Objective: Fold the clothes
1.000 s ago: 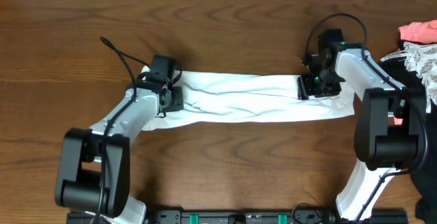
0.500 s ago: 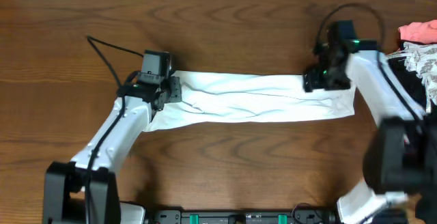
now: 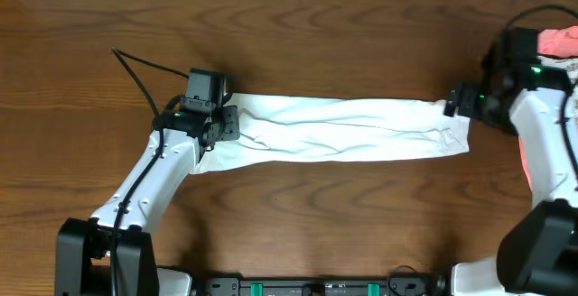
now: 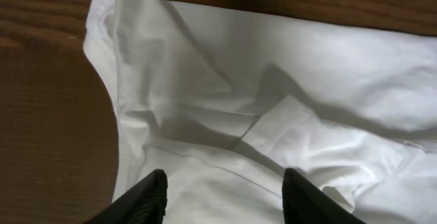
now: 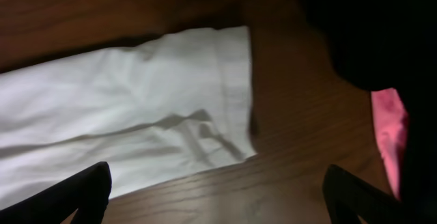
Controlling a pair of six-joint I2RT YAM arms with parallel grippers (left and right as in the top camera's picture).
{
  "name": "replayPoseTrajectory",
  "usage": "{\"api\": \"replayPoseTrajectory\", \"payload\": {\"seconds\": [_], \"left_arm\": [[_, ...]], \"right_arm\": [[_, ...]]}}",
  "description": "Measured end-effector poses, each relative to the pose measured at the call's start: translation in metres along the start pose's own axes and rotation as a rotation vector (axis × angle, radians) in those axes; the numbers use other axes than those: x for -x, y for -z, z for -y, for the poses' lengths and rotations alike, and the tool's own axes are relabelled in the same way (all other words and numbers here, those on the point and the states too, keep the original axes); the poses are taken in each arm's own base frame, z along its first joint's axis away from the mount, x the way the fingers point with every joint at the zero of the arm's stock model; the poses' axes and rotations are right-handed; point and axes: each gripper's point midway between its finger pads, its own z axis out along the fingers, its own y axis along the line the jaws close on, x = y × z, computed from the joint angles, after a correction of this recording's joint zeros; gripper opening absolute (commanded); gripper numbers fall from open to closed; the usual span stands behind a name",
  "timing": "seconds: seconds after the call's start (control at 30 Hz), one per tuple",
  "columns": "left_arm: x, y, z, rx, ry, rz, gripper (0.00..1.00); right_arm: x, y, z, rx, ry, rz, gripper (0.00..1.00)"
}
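White T-shirt (image 3: 343, 129) lies as a long folded band across the middle of the surface (image 3: 298, 34), creased, with its left end bunched around a loose flap. My left fingers (image 3: 224, 123) hang over that end, half parted, nothing pinched that I can see. The right fingers (image 3: 454, 106) stand wide and empty at the band's right edge. My worry is that thin cloth catches a left fingertip and drags the fold open, or that a pinch takes only the top layer. The pink cloth (image 3: 555, 41) sits near the right arm, and a wide swing could snag it.
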Motion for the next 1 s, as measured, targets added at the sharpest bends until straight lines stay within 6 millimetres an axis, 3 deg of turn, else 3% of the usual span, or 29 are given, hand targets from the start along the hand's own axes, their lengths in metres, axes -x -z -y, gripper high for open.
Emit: {"api": "replayPoseTrajectory", "payload": {"seconds": [0.13, 0.23, 0.4, 0.6, 0.67, 0.73, 0.87, 1.0], "left_arm": [[0.001, 0.000, 0.000, -0.001, 0.000, 0.003, 0.58], [0.001, 0.000, 0.000, -0.001, 0.000, 0.003, 0.58], [0.001, 0.000, 0.000, -0.001, 0.000, 0.004, 0.58], [0.000, 0.000, 0.000, 0.000, 0.000, 0.002, 0.59], [0.000, 0.000, 0.000, 0.000, 0.000, 0.002, 0.58], [0.000, 0.000, 0.000, 0.000, 0.000, 0.002, 0.58], [0.000, 0.000, 0.000, 0.000, 0.000, 0.001, 0.58], [0.003, 0.000, 0.001, -0.003, 0.001, 0.011, 0.57]], "right_arm": [[0.007, -0.011, 0.014, 0.075, -0.054, 0.018, 0.95], [0.008, -0.028, 0.011, 0.163, -0.037, 0.033, 0.94], [-0.012, -0.069, -0.004, 0.259, 0.005, -0.063, 0.93], [-0.023, -0.100, -0.004, 0.265, 0.025, -0.129, 0.91], [-0.025, -0.106, -0.005, 0.268, 0.034, -0.141, 0.84], [-0.026, -0.108, -0.005, 0.269, 0.048, -0.145, 0.67], [-0.027, -0.108, -0.006, 0.279, 0.056, -0.145, 0.57], [-0.027, -0.108, -0.007, 0.284, 0.068, -0.143, 0.19]]}}
